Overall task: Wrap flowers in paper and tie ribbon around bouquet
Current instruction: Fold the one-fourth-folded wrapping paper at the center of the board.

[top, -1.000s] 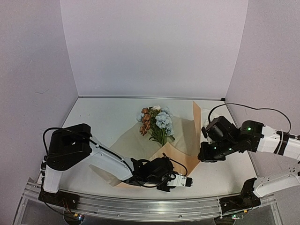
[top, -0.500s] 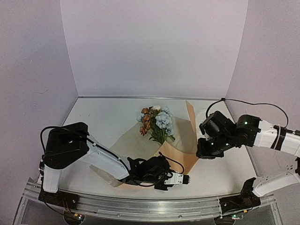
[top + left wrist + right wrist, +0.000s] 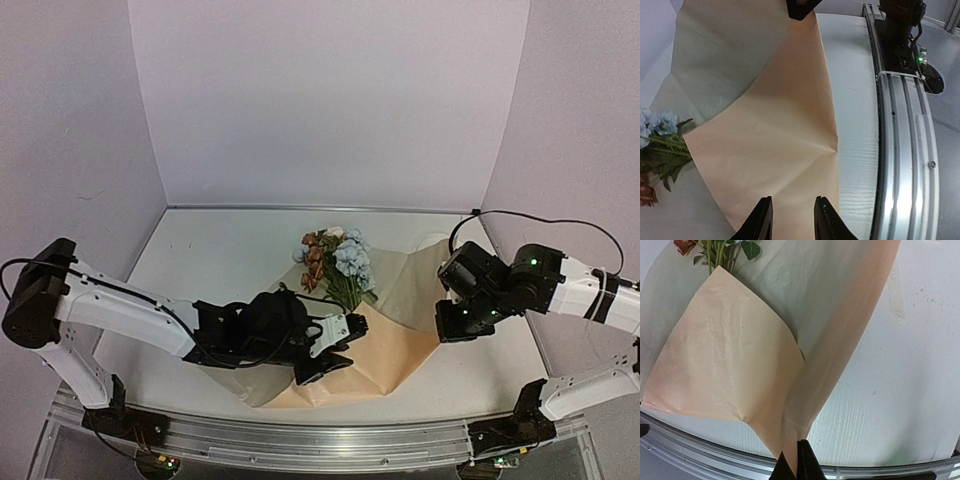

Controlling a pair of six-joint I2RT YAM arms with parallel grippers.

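One paper (image 3: 390, 350), one flowers (image 3: 335, 262) bunch. My left gripper (image 3: 792, 210) is narrowly parted; the wrist view shows my right gripper (image 3: 795, 460) pinching paper.

The top camera looks down from above and behind the arms over the whole worktop (image 3: 220, 250). Both wrist cameras sit close above the paper (image 3: 770, 125), the left facing right along the near rail (image 3: 900, 150); all three share the paper and flowers (image 3: 335, 258).
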